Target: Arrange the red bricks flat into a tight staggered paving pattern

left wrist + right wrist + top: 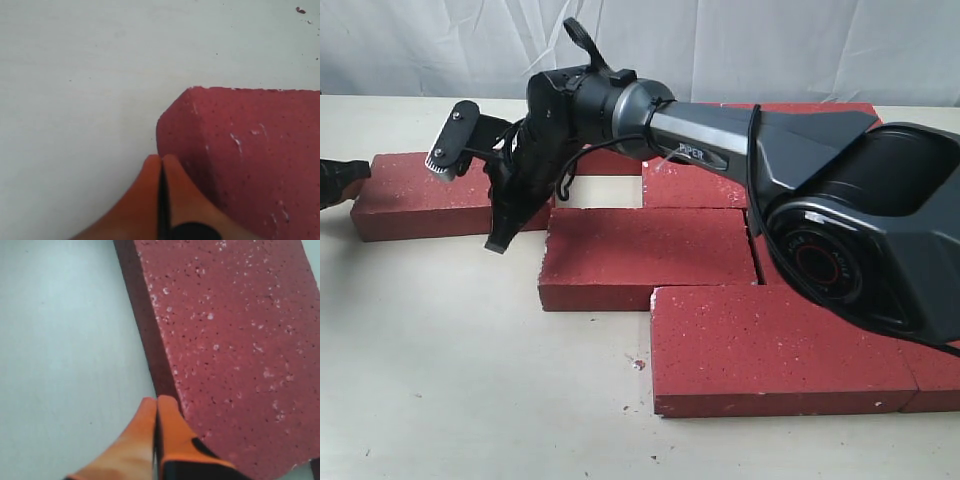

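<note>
**Both grippers closed at the leftmost brick**

The red bricks (640, 255) lie flat on the pale table (440, 380), in rows that are shifted against each other. In the back rows a small rectangular gap (605, 190) is open, and the table shows through it. The leftmost brick (410, 195) stands out to the left of the group.

The right gripper (156, 405) reaches across from the right side and points down at the near long side of this brick. Its orange fingertips are pressed together with nothing between them, just beside the brick's side wall.

The left gripper (161, 162) is also pressed together and empty. Its tips are at a chipped corner of the same brick, at its left end. A red crumb (638, 363) lies on the table just left of the front row.
</note>
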